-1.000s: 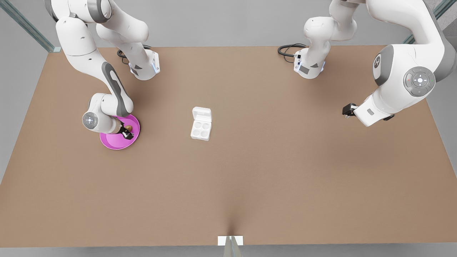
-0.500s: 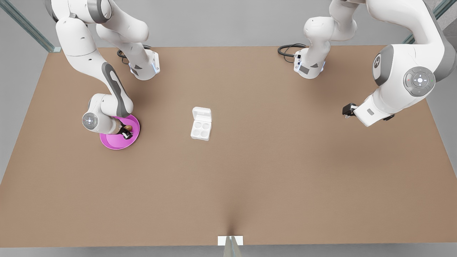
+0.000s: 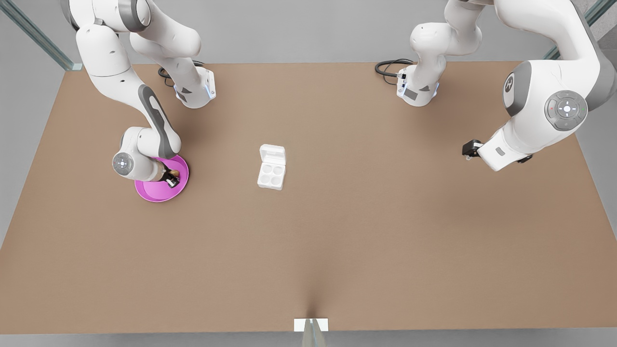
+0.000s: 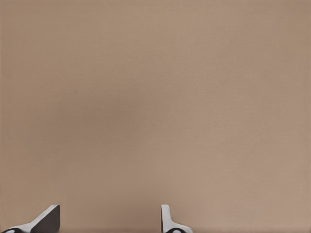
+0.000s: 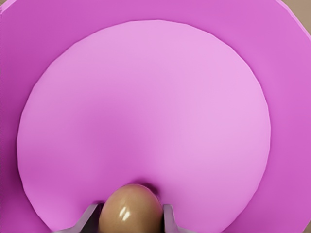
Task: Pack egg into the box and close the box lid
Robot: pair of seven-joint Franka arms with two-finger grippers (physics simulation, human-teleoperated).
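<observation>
A: Right, the right gripper (image 3: 171, 178) is down over the pink plate (image 3: 149, 192), and in its wrist view the fingers (image 5: 170, 218) sit on either side of the egg (image 5: 130, 209), at or very near its shell.

B: Pinching or just bracketing?

A: Close enough that I'd call it a pinch, though the egg looks to be resting on the plate, not lifted.

B: And the box (image 3: 271, 174)?

A: Well apart from the plate, toward the front view's right, its four cups bare, the box lid (image 3: 272, 153) folded back on the far side.

B: The other arm?

A: The left gripper (image 3: 471, 148) waits much farther from the plate, beyond the box, fingers (image 4: 167, 221) spread over bare table (image 4: 155, 97).

B: The risk?

A: The round shell. If the grip sits low or off-centre, the egg could squirt out on the lift and roll across the plate. Too much squeeze could also pop it free.
</observation>
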